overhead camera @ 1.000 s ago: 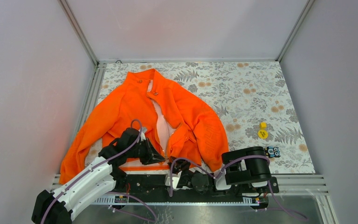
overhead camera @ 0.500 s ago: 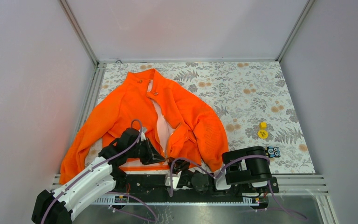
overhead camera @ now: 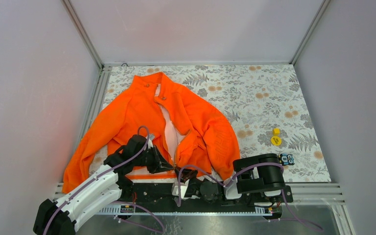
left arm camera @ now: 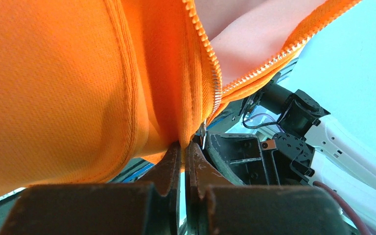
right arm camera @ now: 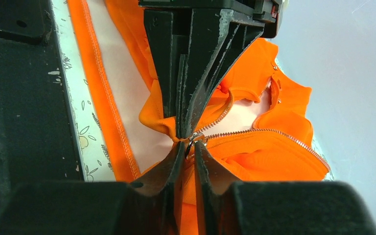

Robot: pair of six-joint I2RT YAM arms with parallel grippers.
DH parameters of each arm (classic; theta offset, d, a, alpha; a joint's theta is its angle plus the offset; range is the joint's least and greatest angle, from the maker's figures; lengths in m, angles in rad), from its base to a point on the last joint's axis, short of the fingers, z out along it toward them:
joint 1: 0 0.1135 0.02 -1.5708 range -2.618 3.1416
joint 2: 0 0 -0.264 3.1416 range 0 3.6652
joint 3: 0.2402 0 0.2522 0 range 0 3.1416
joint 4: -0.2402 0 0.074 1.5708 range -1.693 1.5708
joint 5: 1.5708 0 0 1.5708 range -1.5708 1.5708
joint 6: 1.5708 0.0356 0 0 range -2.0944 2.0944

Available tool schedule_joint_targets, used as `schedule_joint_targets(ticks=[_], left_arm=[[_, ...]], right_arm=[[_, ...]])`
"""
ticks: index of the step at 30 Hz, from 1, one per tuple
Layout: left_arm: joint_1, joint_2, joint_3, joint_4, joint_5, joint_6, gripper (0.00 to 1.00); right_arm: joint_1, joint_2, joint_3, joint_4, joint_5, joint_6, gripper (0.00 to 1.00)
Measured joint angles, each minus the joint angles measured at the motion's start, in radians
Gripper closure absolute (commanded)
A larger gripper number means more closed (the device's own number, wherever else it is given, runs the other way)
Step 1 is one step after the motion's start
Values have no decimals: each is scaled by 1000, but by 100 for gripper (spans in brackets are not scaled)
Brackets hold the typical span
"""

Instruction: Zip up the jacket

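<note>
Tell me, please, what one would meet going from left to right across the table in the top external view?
orange jacket → small yellow object → small black-and-blue object

I have the jacket (overhead camera: 132,115) lying on the left half of the table (overhead camera: 269,88), with its collar toward the far edge and its hem toward the arm bases at the near edge. One sleeve runs down to the near left corner. The other lies along the right side of the body.

The front is open down the middle, and the two halves of the zipper (left arm camera: 209,61) come together at the hem. The left end effector (overhead camera: 164,164) reaches that spot from the left, and the right end effector (overhead camera: 185,175) sits just beside it, coming from the near edge. Each pinches the jacket there.

Well to the right, a small plastic piece (overhead camera: 275,138) sits on the table. A small toy (overhead camera: 286,158) lies nearer me, beside the right arm.
</note>
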Motion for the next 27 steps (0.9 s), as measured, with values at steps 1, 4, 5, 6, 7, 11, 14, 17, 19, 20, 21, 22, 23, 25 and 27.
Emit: schedule_joint_targets(ticks=[1, 4, 5, 6, 7, 11, 14, 17, 19, 20, 21, 22, 23, 25, 27], left_arm=[[0, 0, -1, 0, 0, -1, 100], [0, 0, -1, 0, 0, -5, 100], [0, 0, -1, -1, 0, -5, 100], [0, 0, -2, -2, 0, -6, 100], [0, 0, -2, -2, 0, -6, 100], [0, 0, -6, -2, -1, -6, 100], [0, 1, -6, -11, -5, -2, 100], [0, 12, -5, -27, -13, 13, 100], [0, 23, -3, -31, -16, 19, 100], [0, 23, -2, -32, -18, 21, 100], [0, 27, 1, -36, -20, 22, 100], [0, 27, 3, -39, -24, 24, 100], [0, 27, 4, -43, -26, 24, 100], [0, 26, 5, -52, -33, 25, 100], [0, 23, 5, -63, -42, 29, 100]], right_arm=[[0, 0, 0, 0, -2, 0, 89], [-2, 0, 0, 0, -6, 2, 97], [-2, 0, 0, 1, -5, 3, 99], [-3, 0, 0, 1, -5, 3, 100], [-3, 0, 0, 2, -5, 3, 100], [-5, 0, 0, 6, 3, 3, 100], [-8, -2, 0, 6, 12, 4, 100], [-8, -22, 3, -9, 22, 12, 100], [-9, -55, 15, -49, 24, 26, 100], [-11, -73, 27, -76, 24, 38, 100], [-14, -89, 42, -108, 25, 49, 100], [-18, -102, 56, -137, 25, 57, 100], [-23, -116, 71, -177, 24, 65, 100], [-39, -142, 103, -265, 16, 91, 100], [-62, -165, 134, -360, -6, 122, 100]])
